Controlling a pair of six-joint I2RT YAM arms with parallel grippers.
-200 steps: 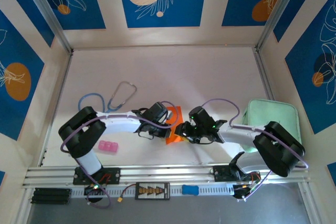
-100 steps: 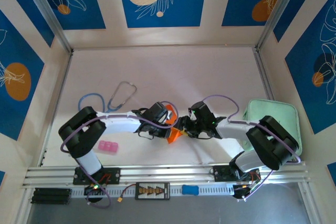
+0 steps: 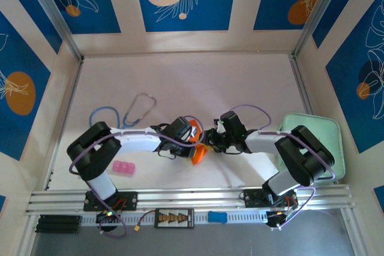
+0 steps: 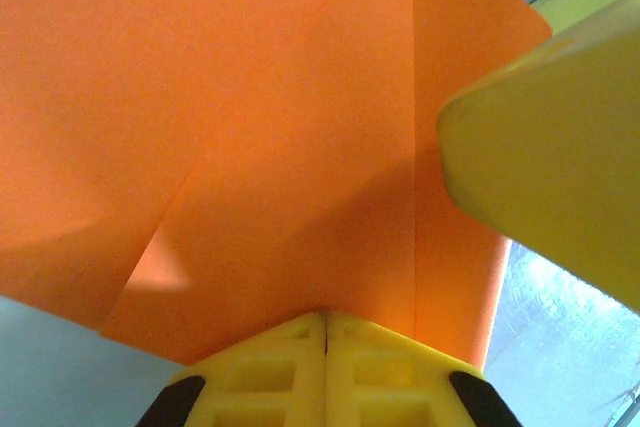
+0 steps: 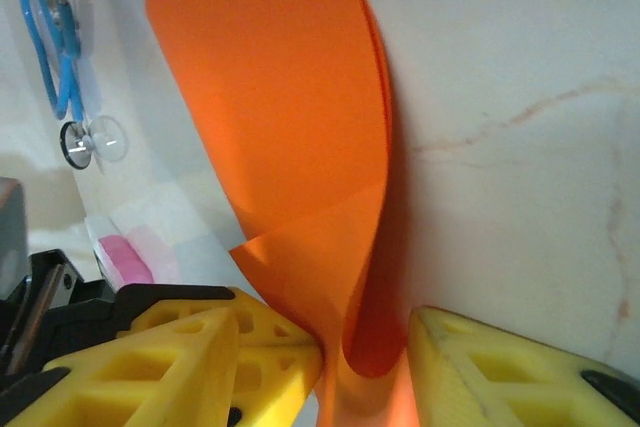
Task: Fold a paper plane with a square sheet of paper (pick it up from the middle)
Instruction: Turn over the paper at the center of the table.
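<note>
The orange sheet [image 3: 198,155], creased and curled, stands toward the counter's [image 3: 180,82] near edge, midway along it, mostly hidden from above by both arms [image 3: 144,138]. The left fingers [image 4: 270,382] are pinched shut on one edge; the right fingers [image 5: 190,357] stand apart astride its bend, contact unclear.

Two white-and-black tabletop arms

Left arm [image 3: 141,138] and right arm [image 3: 264,143]: white links, black joints, looping lilac cables [image 3: 247,111], yellow ribbed fingers [image 4: 260,387] with black corner pads.
</note>
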